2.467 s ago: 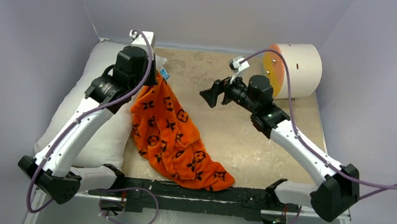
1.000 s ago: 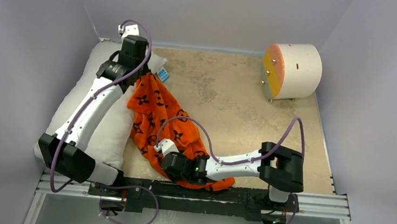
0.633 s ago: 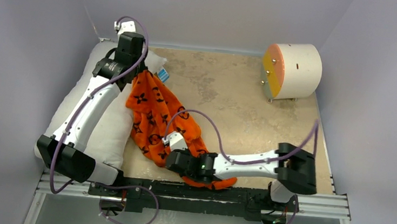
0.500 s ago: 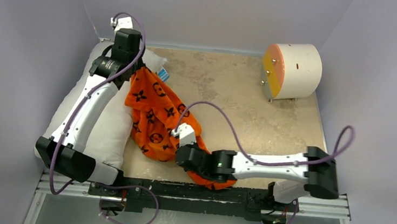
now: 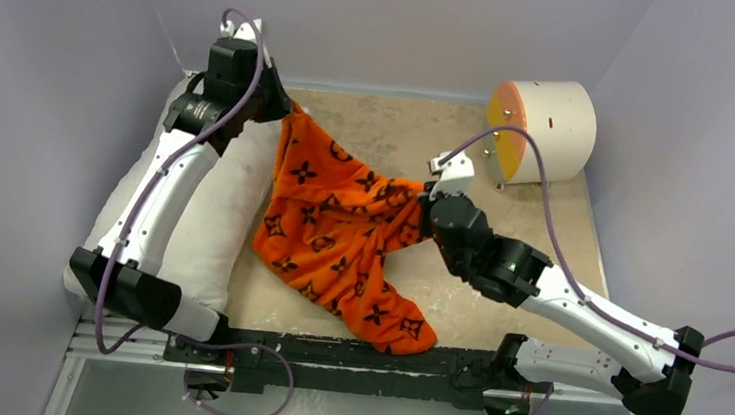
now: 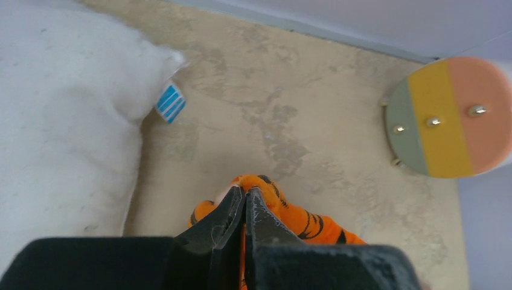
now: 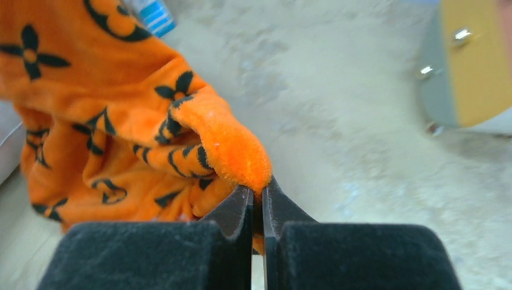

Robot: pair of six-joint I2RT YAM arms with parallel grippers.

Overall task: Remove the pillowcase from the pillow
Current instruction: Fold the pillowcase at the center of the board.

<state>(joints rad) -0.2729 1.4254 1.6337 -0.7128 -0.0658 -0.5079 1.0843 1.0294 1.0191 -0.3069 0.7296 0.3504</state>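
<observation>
The orange pillowcase (image 5: 336,230) with black motifs hangs stretched between both grippers over the table. My left gripper (image 5: 289,108) is shut on its far left corner; in the left wrist view the orange fabric (image 6: 290,211) bunches at the closed tips (image 6: 246,194). My right gripper (image 5: 423,194) is shut on another edge of it at the middle; in the right wrist view a fold of pillowcase (image 7: 223,142) is pinched at the tips (image 7: 258,188). The white pillow (image 5: 211,224) lies bare along the left side, under the left arm. Its blue tag (image 6: 169,103) shows.
A white cylinder with an orange face (image 5: 541,130) stands at the back right. Purple-grey walls close in on three sides. A black rail (image 5: 351,352) runs along the near edge. The pillowcase's lower end (image 5: 398,333) trails down to that rail.
The right gripper closed on the pillowcase near the front rail, then carried that edge up and to the right, spreading the fabric. The left gripper moved its corner toward the back.
</observation>
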